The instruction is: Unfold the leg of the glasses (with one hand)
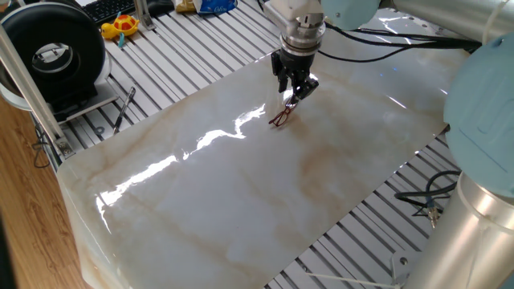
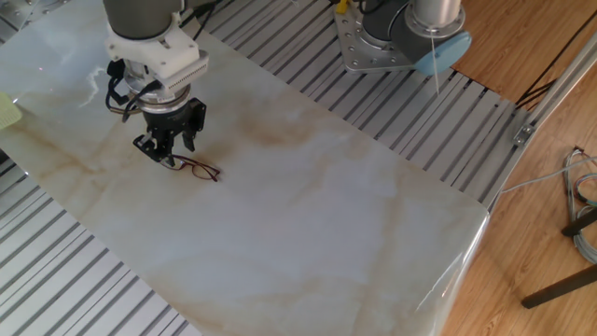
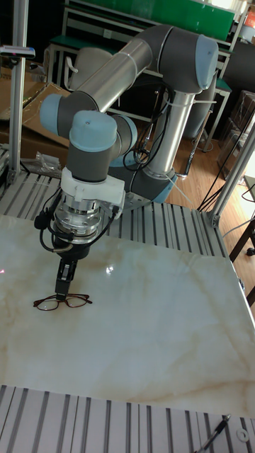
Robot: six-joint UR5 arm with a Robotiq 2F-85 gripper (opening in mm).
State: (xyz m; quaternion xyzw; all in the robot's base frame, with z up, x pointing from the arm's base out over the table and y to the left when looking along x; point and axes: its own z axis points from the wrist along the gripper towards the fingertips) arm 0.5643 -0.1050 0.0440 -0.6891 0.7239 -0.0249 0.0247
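The glasses (image 1: 280, 117) (image 2: 198, 169) (image 3: 62, 302), thin dark reddish rims with clear lenses, lie on the glossy marble sheet (image 1: 241, 193). My gripper (image 1: 291, 98) (image 2: 164, 157) (image 3: 61, 290) points straight down at their far end, with its tips at the frame. In the tall fixed view the two fingers stand apart but look like one narrow dark bar over the frame's back. The slender legs lie folded behind the lenses.
Slatted aluminium table (image 1: 201, 56) surrounds the marble sheet. A black round device (image 1: 56, 48), a dark pen-like tool (image 1: 123, 110), a yellow toy (image 1: 120, 26) and a keyboard (image 1: 112, 8) sit at the left. Cables (image 1: 426, 201) lie by the robot base (image 2: 392, 37).
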